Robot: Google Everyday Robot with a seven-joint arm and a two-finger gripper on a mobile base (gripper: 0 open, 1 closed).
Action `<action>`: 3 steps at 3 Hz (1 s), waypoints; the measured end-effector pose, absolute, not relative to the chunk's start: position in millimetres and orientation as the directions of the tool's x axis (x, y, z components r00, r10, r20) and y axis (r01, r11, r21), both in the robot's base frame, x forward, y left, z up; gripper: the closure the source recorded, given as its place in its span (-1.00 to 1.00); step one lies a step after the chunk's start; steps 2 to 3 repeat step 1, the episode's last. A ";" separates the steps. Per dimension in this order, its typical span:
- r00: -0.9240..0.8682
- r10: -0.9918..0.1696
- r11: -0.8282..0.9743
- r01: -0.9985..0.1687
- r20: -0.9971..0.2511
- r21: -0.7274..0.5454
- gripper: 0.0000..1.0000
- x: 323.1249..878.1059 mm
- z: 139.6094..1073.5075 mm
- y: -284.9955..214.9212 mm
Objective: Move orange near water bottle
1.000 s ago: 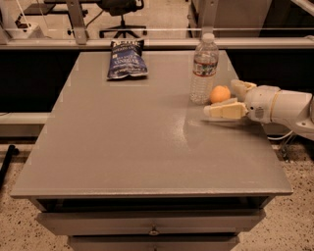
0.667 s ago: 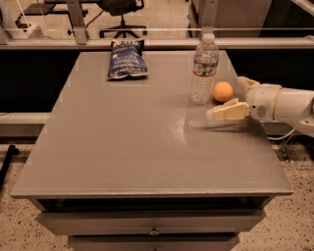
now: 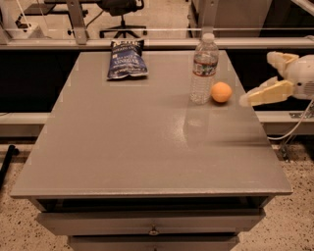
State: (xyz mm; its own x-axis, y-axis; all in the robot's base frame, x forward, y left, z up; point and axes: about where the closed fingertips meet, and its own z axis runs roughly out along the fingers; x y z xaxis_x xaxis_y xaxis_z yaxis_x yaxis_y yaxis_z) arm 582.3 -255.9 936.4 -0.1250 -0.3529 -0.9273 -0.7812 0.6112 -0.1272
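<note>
The orange (image 3: 221,92) rests on the grey table (image 3: 147,142), just to the right of the water bottle (image 3: 203,68) and almost touching its base. The clear bottle stands upright with its white cap on. My gripper (image 3: 256,78) is off the table's right edge, to the right of the orange and apart from it. It is open and empty, with one cream finger (image 3: 262,94) pointing toward the orange and the other (image 3: 278,59) raised behind it.
A dark blue chip bag (image 3: 126,60) lies at the back left of the table. A drawer front (image 3: 152,224) runs below the table's front edge. A cable (image 3: 294,127) hangs at the right. An office chair (image 3: 120,12) stands behind a rail.
The gripper has drawn back to the right, away from the orange. The orange stays on the table beside the bottle.
</note>
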 end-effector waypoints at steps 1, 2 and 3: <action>-0.118 -0.376 0.572 -0.810 -0.919 -0.130 -1.00 555.9 974.9 -282.4; -0.118 -0.376 0.572 -0.810 -0.919 -0.130 -1.00 555.9 974.9 -282.4; -0.118 -0.376 0.572 -0.810 -0.919 -0.130 -1.00 555.9 974.9 -282.4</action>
